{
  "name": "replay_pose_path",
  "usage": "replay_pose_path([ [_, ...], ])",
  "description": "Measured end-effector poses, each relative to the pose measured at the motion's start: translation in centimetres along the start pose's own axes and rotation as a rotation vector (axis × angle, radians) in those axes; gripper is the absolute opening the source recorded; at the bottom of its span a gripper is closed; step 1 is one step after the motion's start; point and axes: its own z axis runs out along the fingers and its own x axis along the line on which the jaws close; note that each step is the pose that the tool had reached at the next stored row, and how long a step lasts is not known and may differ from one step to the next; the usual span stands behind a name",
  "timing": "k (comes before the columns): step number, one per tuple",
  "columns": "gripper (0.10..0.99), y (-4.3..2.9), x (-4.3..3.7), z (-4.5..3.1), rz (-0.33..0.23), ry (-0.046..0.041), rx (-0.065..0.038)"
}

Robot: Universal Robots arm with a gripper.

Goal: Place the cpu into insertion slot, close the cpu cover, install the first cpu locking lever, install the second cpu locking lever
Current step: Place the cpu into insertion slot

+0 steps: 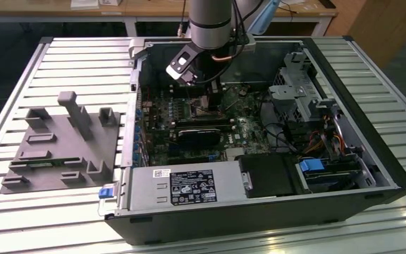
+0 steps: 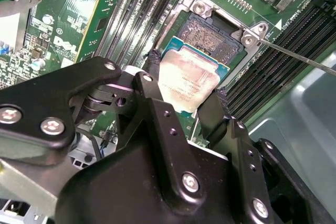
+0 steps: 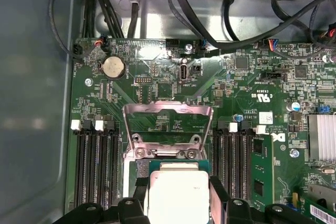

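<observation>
You've got the cpu (image 2: 194, 82) pinched by its edges in the gripper (image 2: 186, 75), partly over the insertion slot (image 2: 212, 38), upper middle of the exterior view. The cpu cover (image 3: 168, 109) stands open; line the chip up level and square to the socket.

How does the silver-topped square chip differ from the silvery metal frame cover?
The silver-topped square cpu is solid; the silvery windowed cpu cover is an open frame. The cpu is held in the gripper; the cpu cover stands flipped open. Both are silvery squares.
</observation>
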Motion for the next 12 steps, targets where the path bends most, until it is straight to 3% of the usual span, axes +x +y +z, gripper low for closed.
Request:
replay_pose_path([
  [12, 0.537, -0.19, 0.33, 0.48, 0.001, 0.0001, 0.000],
])
